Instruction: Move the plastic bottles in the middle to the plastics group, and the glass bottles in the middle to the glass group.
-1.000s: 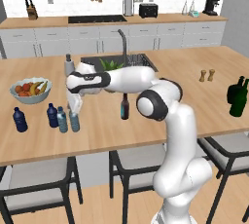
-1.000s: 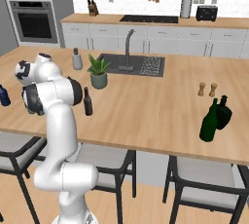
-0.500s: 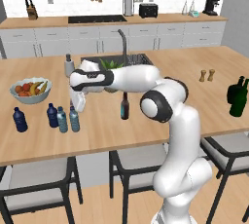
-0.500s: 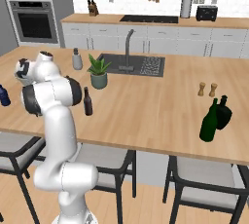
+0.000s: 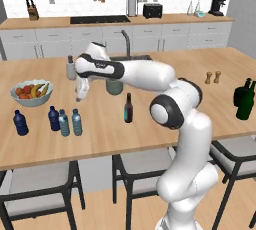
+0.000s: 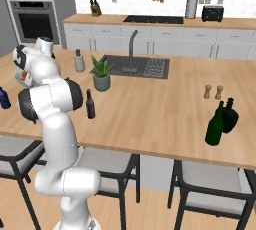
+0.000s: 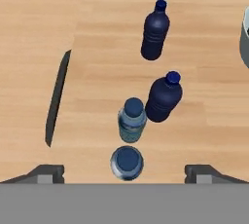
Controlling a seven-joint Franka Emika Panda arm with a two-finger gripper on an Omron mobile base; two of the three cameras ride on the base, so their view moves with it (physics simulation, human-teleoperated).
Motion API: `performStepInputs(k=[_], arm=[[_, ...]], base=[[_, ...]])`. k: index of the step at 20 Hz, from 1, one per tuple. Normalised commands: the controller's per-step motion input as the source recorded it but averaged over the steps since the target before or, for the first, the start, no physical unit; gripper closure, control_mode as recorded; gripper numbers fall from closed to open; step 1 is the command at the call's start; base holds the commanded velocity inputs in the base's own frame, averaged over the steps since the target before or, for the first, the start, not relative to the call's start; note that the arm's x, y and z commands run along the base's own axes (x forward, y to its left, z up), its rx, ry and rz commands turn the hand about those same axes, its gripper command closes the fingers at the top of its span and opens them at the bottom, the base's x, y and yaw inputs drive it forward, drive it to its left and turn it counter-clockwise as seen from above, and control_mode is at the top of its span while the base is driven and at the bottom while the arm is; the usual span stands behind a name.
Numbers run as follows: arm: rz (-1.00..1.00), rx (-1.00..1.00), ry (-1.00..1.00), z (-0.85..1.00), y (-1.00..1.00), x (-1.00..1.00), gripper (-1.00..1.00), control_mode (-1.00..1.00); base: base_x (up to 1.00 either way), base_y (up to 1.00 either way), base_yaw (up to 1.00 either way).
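Plastic bottles (image 7: pixel 129 145) below, between wide-apart jaws.

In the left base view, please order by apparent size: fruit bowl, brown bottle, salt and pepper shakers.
1. fruit bowl, widest
2. brown bottle, taller but slim
3. salt and pepper shakers, smallest; they stand farther away, so nearness partly explains it. The two look alike.

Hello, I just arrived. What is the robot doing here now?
The robot is sorting bottles on the wooden counter. Its claw is open, above two pale blue plastic bottles that stand beside two navy bottles. It holds nothing. The brown glass bottle stands alone in the middle, far from the green bottles.
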Motion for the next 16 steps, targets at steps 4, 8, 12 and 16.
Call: performStepInputs(k=[4,8,12,16], arm=[[-0.69,-0.02,0.00,0.26,-0.43,-0.15,-1.00,-1.00],[-0.70,-0.05,0.00,0.18,-0.42,-0.16,-1.00,-1.00],[-0.67,-0.04,0.00,0.17,-0.46,-0.17,-1.00,-1.00],[-0.52,0.00,0.00,0.10,-0.67,-0.21,-1.00,-1.00]], base=[[0.00,0.00,0.00],[0.00,0.00,0.00],[0.00,0.00,0.00],[0.00,0.00,0.00]])
